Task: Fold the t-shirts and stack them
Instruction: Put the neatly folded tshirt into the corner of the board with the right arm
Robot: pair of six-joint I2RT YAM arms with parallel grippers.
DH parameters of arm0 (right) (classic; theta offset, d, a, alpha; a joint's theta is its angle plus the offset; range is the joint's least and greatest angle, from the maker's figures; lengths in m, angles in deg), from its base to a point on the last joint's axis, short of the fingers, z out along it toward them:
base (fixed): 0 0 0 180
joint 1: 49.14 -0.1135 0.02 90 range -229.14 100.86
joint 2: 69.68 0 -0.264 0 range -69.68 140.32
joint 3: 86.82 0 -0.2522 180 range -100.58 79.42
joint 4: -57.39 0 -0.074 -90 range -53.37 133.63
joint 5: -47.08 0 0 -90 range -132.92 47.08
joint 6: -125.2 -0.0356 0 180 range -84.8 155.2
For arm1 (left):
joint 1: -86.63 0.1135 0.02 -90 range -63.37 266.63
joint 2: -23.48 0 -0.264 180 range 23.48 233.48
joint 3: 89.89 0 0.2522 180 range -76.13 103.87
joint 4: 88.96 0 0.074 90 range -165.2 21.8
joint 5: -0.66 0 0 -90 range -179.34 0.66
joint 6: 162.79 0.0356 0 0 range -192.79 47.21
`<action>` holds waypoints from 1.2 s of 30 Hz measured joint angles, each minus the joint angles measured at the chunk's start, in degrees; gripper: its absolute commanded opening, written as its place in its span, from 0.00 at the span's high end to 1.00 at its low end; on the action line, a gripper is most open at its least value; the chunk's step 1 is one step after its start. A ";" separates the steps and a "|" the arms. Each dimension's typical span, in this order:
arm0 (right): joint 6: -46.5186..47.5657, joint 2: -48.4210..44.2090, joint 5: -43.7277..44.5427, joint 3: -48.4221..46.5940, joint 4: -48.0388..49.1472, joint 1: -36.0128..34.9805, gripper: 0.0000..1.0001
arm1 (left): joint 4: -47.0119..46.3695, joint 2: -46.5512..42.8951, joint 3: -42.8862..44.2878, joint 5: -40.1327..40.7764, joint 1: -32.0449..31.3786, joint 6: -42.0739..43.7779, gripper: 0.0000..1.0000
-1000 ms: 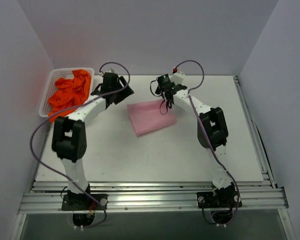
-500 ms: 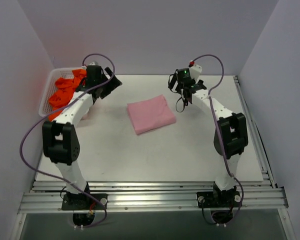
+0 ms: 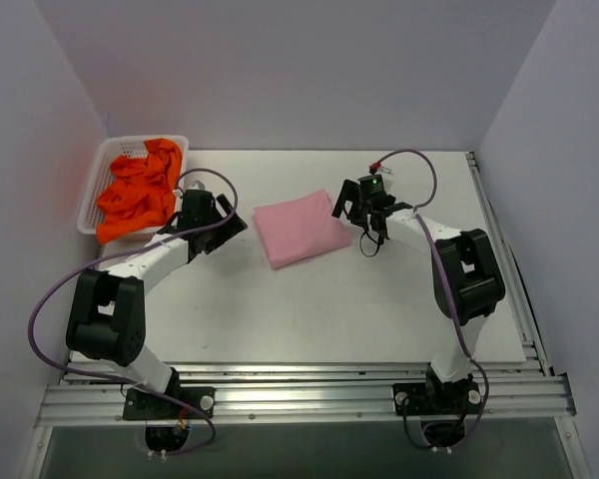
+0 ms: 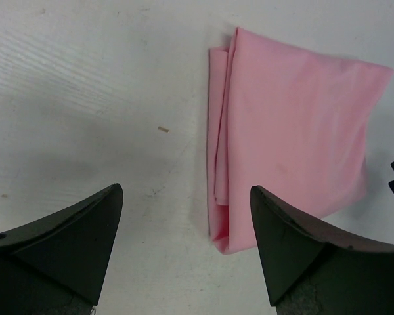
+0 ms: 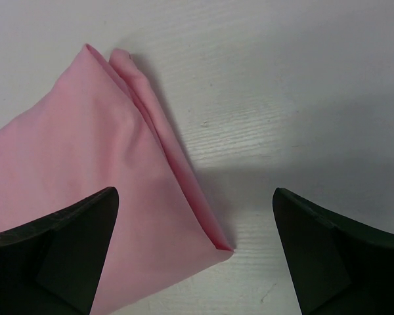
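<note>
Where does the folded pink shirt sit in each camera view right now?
Top external: pink shirt about mid-picture.
Left wrist: pink shirt upper right, layered edge leftward.
Right wrist: pink shirt at left, layered edge rightward.
Shared landmark: the white table beneath it.

We see the left gripper (image 4: 185, 189) lower and nearer than a second ago, its jaws wider, with the folded edge of the pink t-shirt (image 3: 298, 232) ahead of them, toward the right jaw. The right gripper (image 5: 195, 190) is down from its raised pose, jaws wider, the shirt's corner between them.
</note>
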 measured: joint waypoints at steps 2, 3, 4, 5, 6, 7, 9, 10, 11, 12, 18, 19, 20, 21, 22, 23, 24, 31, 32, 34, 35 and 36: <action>0.26 0.94 -0.85 0.00 1.73 -0.39 0.00 | -1.95 0.28 -0.02 0.00 -0.28 -0.04 0.14; 0.37 1.55 -1.09 0.00 2.40 -0.70 0.00 | -2.97 0.28 -0.02 0.00 -0.33 -0.15 0.14; 0.46 2.32 -1.31 -0.11 2.89 -0.98 0.00 | -4.02 0.28 -0.02 -0.02 -0.37 -0.24 0.14; 0.48 3.19 -1.49 -0.15 3.34 -1.31 0.00 | -4.96 0.33 -0.02 -0.02 -0.42 -0.37 0.14; 0.46 4.31 -1.73 -0.26 3.61 -1.79 0.00 | -5.84 0.44 -0.02 -0.02 -0.42 -0.46 0.14; 0.46 5.29 -1.90 -0.35 3.82 -2.19 0.00 | -6.56 0.63 -0.02 -0.04 -0.42 -0.55 0.14; 0.79 7.30 -1.46 -0.90 5.03 -3.10 0.00 | -7.85 1.20 -0.04 -0.04 -0.42 -0.83 0.14; 0.68 7.91 -1.90 -1.92 5.38 -3.61 0.00 | -8.35 1.55 -0.04 -0.04 -0.42 -0.90 0.15; 0.52 8.74 -1.79 -2.73 5.86 -4.20 0.00 | -8.74 1.86 -0.07 -0.04 -0.42 -0.94 0.15; 0.72 9.68 -1.57 -3.45 6.32 -4.81 0.00 | -9.09 2.16 -0.11 -0.04 -0.42 -1.01 0.15; 0.37 13.75 -0.39 -7.69 9.49 -8.26 0.31 | -10.78 3.74 -0.44 -1.09 -0.24 -1.11 0.16; 0.26 14.23 -0.26 -8.04 9.79 -8.44 0.50 | -11.04 3.96 -0.44 -1.27 -0.20 -1.11 0.16; -0.07 14.73 -0.35 -8.44 9.81 -8.59 0.91 | -11.23 4.15 -0.44 -1.38 -0.11 -1.11 0.16; -0.33 15.41 -0.31 -8.76 9.99 -8.66 1.00 | -11.41 4.26 -0.52 -1.62 0.09 -1.11 0.16; -1.27 16.13 -0.79 -9.07 9.70 -8.68 1.00 | -11.63 4.26 -0.66 -1.79 0.24 -1.11 0.16; -1.79 16.61 -0.68 -9.44 10.23 -8.66 1.00 | -11.72 4.26 -0.76 -1.90 0.44 -1.11 0.16; -2.03 17.03 -0.81 -10.14 9.90 -8.46 1.00 | -11.82 4.26 -0.85 -2.05 0.59 -1.11 0.17; -1.88 22.14 -0.98 -19.76 5.05 -3.74 1.00 | -12.37 4.26 -1.62 -2.49 1.01 -1.09 0.17; -1.62 23.32 -0.66 -22.05 3.76 -2.36 1.00 | -12.52 4.26 -1.62 -2.60 0.98 -1.09 0.17; -1.09 25.77 -0.09 -26.82 1.25 1.27 1.00 | -12.72 4.26 -1.62 -2.62 1.01 -1.07 0.17; -0.92 26.64 0.46 -28.48 0.15 3.10 1.00 | -12.74 4.28 -1.62 -2.62 1.01 -1.03 0.17; -0.81 27.32 1.05 -29.90 -0.87 5.07 1.00 | -12.85 4.37 -1.62 -2.62 1.01 -1.03 0.17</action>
